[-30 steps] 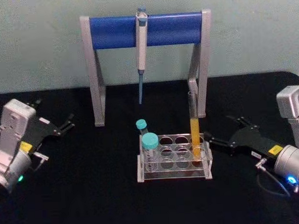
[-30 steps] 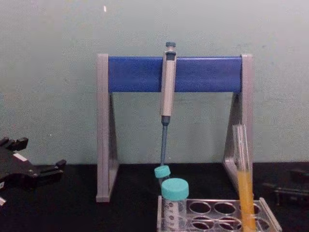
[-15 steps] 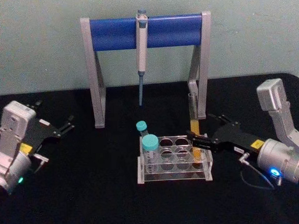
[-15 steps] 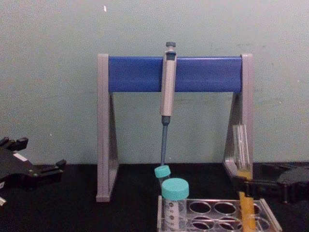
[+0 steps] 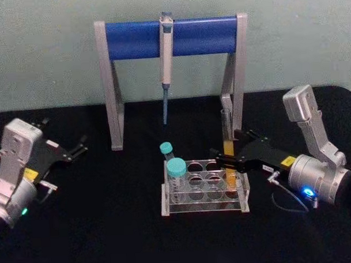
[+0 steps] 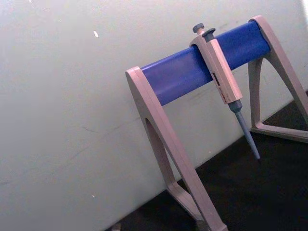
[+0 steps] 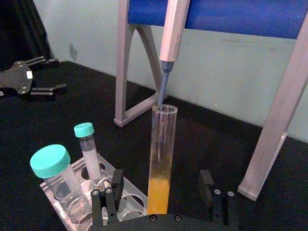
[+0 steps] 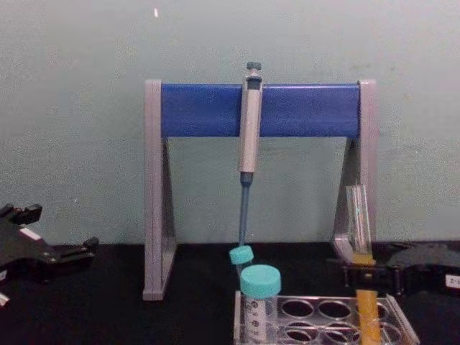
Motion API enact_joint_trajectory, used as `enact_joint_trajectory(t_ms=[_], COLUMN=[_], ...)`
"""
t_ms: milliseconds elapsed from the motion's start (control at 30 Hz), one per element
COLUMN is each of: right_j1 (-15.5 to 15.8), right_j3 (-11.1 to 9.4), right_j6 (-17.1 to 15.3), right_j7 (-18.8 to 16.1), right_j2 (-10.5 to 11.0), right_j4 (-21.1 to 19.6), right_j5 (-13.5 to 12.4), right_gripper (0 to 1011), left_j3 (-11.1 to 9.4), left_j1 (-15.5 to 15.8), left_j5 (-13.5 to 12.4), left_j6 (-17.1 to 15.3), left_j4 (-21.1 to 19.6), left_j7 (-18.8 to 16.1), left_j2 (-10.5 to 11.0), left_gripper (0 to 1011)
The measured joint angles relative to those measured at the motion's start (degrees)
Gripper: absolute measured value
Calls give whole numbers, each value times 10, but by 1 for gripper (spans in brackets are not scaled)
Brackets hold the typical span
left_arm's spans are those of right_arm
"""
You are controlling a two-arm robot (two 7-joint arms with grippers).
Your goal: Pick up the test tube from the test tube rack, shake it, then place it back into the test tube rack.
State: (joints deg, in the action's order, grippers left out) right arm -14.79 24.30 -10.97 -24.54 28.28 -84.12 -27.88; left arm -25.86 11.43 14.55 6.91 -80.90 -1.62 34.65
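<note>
**Squarely astride: the right gripper [image 7: 161, 179] is bracketing the test tube [image 5: 227, 135]**

Counting what is sitting on the black table [image 5: 110, 237]: one test tube, one test tube rack [image 5: 206, 208], two teal-capped tubes, one pipette stand [image 5: 132, 38] carrying one pipette [image 5: 166, 57], and two grippers.

The test tube is standing in the right-hand column of the rack, just in front of the stand's right leg. Its long axis is running close to vertical, with the open mouth pointing up and the round end down in a hole. Orange-yellow liquid is filling its lower part. The teal-capped tubes, a narrow one [image 5: 166, 149] and a wider one [image 5: 176, 169], are sitting in the left column.

The right gripper is reaching in from the right, at about the height of the liquid's surface. In the head and chest views its dark fingers are crossing the tube and seem to be lying on the glass. The right wrist view is telling more: the fingers [image 7: 117, 182] are spread, one on each side, with a gap showing between each pad and the glass. They are gripping nothing.

The left gripper [image 5: 65, 135] is lying parked at the table's left, well apart from the rack, its fingers splayed and empty. The left wrist view is taking in the stand and pipette on a slant against the wall.
</note>
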Motion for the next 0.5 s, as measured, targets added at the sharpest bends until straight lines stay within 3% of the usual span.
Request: enact_joint_trajectory(t_ms=[500], right_j1=[-3], right_j3=[2], right_j6=[-1], right_j7=[0], right_j2=[-2], right_j4=[2], right_j5=[4], right_gripper=[1000], left_j3=[0], left_j1=[0], left_j5=[0], left_j6=[0], left_j4=[0], left_j7=[0], left_j2=[0], left_gripper=[1001])
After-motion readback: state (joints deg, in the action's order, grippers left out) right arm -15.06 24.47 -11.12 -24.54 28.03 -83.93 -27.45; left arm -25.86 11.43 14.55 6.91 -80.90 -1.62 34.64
